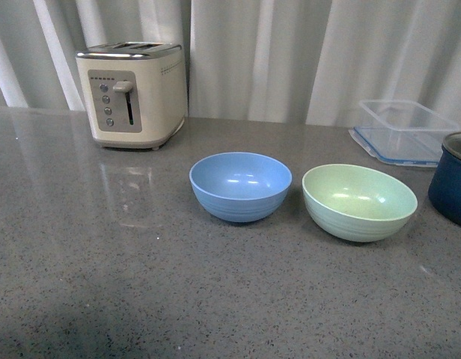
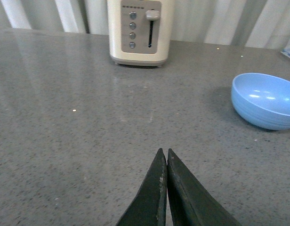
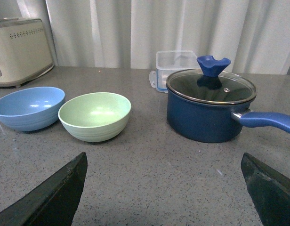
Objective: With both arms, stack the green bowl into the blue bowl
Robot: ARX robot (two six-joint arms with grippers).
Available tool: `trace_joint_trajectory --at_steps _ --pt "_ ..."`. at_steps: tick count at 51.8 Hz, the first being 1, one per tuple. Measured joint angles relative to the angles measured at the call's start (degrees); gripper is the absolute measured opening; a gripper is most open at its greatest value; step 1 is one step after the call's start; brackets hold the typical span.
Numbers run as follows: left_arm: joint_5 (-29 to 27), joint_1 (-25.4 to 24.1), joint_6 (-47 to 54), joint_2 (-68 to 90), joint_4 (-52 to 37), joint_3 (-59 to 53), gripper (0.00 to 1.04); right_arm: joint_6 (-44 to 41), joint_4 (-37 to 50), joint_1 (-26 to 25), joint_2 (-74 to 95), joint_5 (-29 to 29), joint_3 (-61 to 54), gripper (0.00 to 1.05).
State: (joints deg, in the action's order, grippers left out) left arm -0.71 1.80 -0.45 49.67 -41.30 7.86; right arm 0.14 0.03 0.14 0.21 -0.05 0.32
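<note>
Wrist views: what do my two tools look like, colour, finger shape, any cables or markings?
Left tool: two matte black wedge-shaped fingers tapering to sharp tips, pale scuffs along one inner edge. Right tool: similar black angular fingers, surface worn and rough. No cables, labels or sleeves show; the arms themselves are out of view.

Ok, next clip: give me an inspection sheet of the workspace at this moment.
Surface: grey speckled countertop, glossy, no spills seen.
Job's things: blue bowl and green bowl upright, empty, side by side, not stacked.
Clutter: cream toaster at back left; clear container and lidded navy pot at right.
Grippers: left pincer shut, holding nothing; right pincer open wide, holding nothing; both short of the bowls.
Cables: nothing seen.
Surroundings: white curtain behind.
</note>
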Motion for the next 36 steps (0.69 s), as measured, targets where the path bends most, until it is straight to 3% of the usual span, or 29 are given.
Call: trace_joint_trajectory --at_steps 36 --pt "0.66 -1.7 0.0 -18.49 10.6 -6.64 0.04 -0.02 0.0 0.0 0.0 0.02 0.0 0.95"
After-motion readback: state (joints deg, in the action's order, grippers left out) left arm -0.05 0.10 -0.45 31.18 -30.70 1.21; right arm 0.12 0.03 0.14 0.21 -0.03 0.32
